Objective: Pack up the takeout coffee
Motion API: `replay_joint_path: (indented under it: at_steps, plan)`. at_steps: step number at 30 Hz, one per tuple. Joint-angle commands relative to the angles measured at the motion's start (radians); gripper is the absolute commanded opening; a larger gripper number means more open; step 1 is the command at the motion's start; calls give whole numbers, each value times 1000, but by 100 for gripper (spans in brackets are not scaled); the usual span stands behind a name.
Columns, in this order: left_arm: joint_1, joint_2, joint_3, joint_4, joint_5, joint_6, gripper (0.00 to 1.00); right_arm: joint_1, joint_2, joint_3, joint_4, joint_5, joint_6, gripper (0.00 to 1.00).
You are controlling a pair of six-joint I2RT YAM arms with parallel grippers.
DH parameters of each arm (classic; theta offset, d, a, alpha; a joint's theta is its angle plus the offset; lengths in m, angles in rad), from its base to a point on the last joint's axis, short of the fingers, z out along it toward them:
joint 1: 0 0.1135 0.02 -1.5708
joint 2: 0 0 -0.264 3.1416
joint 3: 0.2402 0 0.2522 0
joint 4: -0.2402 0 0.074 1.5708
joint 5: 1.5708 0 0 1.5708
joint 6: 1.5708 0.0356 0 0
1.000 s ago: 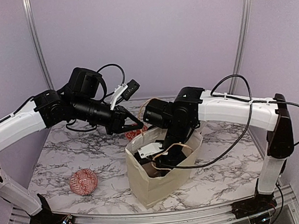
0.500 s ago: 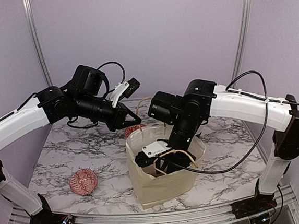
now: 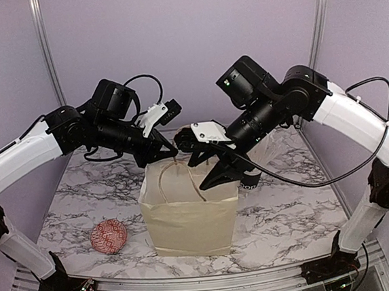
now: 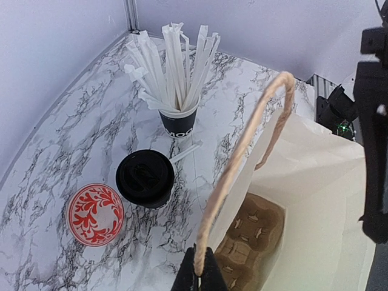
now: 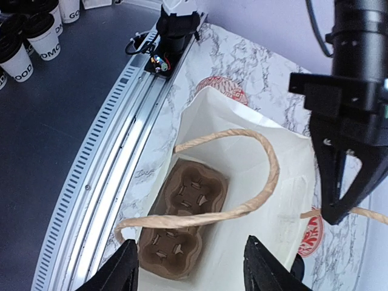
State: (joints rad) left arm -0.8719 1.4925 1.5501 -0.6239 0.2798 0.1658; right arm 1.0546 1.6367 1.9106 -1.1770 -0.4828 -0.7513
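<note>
brown paper handle [image 4: 241, 151] of bag [image 4: 315, 182] pinched tight in left gripper [image 4: 199, 276], bottom centre of left wrist view. right gripper [image 5: 191, 267] spread wide, empty, above cardboard carrier [image 5: 188, 185]. beyond, centre-left on marble table [image 4: 73, 121]: takeout coffee [image 4: 145, 177], lidded, upright. probably light, thin-walled, crushable; best held gently round the wall, below the lid.

A robot laboratory cell is indicated by plain lilac walls [image 3: 192, 43] behind the right pincer [image 5: 191, 244], aluminium frame posts [image 3: 44, 49] flanking it, and a marble-patterned table [image 3: 288, 205] beneath it.
</note>
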Motion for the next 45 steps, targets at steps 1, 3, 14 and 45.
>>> replay_joint_path:
  at_steps: [1,3,14,45]
  plan:
    - [13,33,46,-32,-12,59,0,-13,-16,61,53,24,50,58]
    - [13,48,62,-41,-9,60,0,-25,-21,67,53,47,62,58]
    - [16,58,85,-57,-42,65,0,-327,-133,-55,146,-36,173,53]
    - [-9,-255,-47,-217,529,-218,0,-355,142,-46,262,216,192,91]
